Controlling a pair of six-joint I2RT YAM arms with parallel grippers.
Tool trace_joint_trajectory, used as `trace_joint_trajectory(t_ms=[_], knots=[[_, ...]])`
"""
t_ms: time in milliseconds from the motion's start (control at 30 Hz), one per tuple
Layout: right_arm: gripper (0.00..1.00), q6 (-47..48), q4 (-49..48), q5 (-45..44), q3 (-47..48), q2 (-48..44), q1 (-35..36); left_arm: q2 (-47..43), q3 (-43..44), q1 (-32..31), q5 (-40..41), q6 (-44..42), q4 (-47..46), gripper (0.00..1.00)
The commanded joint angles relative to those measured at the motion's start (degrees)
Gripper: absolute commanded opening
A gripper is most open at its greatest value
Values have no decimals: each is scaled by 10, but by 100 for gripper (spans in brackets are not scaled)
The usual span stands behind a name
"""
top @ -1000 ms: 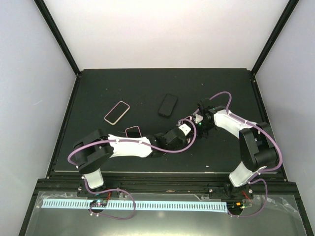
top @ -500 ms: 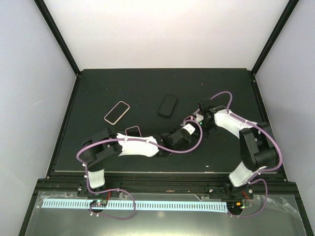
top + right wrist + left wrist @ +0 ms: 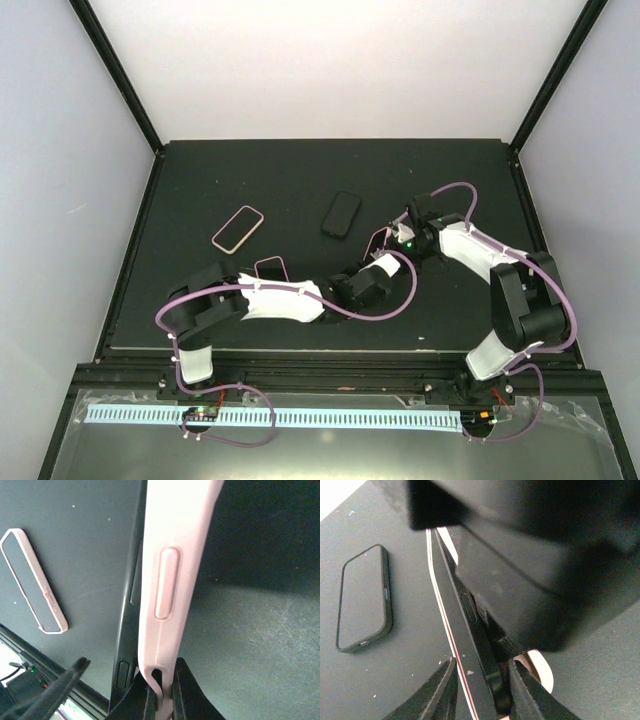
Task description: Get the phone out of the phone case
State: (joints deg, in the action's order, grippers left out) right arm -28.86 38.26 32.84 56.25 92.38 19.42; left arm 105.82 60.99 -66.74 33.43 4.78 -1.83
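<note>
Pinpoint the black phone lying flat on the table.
In the top view the black phone lies mid-table, between the pink-rimmed phone on its left and the held pink case on its right.

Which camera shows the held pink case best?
Right wrist: the pink case looks huge, side button clear. Left wrist shows mostly the phone, just a thin pink edge. Top view: just a small pink outline.

I read overhead feed: matte black table top (image 3: pixel 250 170), pale specks on it in wrist views. White back wall (image 3: pixel 330 60); pale left wall (image 3: pixel 50 200), right wall (image 3: pixel 600 200). Black frame posts (image 3: pixel 115 70) slant up from far corners. Near side: black rail (image 3: pixel 330 365), grey metal shelf (image 3: pixel 120 450), white perforated strip (image 3: pixel 300 415). Light even, diffuse.
</note>
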Motion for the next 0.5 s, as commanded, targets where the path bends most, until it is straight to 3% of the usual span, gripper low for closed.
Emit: trace_joint_trajectory(t_ms=[0,300,467], knots=[[1,12,32,49,12,-38,-2,15,0,16,58,-19,27,26],[1,20,29,35,8,-56,-7,-18,-2,20,72,-10,26,3],[1,36,42,-51,18,-73,-9,-70,-24,27,69,6,19,2]])
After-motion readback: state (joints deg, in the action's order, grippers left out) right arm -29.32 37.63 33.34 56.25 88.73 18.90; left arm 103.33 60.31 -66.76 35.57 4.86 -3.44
